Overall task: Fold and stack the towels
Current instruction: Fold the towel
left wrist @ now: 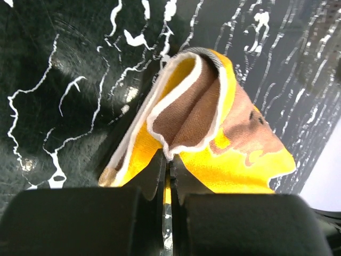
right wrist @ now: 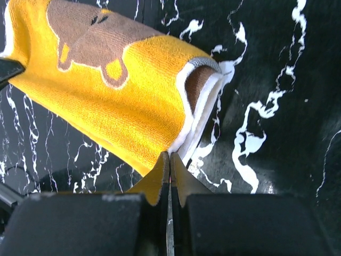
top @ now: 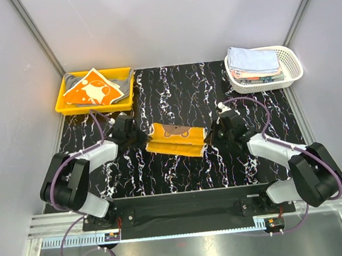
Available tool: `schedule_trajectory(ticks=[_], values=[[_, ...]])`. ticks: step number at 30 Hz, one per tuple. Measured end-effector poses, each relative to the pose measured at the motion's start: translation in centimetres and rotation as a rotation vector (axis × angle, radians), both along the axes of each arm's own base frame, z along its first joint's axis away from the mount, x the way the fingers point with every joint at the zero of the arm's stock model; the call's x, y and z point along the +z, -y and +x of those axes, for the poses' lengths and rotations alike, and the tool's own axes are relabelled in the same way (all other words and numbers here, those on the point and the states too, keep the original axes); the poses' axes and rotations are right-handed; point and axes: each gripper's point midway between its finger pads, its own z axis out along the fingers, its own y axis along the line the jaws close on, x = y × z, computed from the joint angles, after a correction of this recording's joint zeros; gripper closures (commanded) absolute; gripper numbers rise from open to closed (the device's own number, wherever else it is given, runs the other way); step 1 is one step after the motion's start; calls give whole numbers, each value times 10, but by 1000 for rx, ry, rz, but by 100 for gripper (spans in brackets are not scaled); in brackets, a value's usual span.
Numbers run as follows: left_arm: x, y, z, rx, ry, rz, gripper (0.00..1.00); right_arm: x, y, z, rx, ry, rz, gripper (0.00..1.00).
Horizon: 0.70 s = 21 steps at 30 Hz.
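Overhead, yellow towel (top: 175, 139) spans mid-table, doubled over, with left gripper (top: 136, 134) and right gripper (top: 215, 133) at opposite ends, presumably keeping the fold taut and square. Folded towels (top: 252, 59) fill white basket (top: 293, 74); loose towels (top: 94, 90) wait in yellow tray (top: 63, 107). Left wrist: jaws pinched on the stacked hems, so layers cannot slip. Right wrist: jaws likewise clamped on the edge beside the folded corner.

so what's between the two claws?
The folded yellow towel with a brown animal print spans the gap, with the left claw and right claw each shut on an end. Clearest in the top view.
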Motion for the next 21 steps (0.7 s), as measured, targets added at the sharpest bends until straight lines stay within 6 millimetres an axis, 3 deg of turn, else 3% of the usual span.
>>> schedule_trajectory(ticks=[12, 21], values=[[23, 2, -5, -7, 79, -21, 100, 16, -3, -7, 0, 42, 56, 99], [-2, -2, -28, -7, 29, -3, 100, -10, -7, -29, 19, -18, 64, 99]])
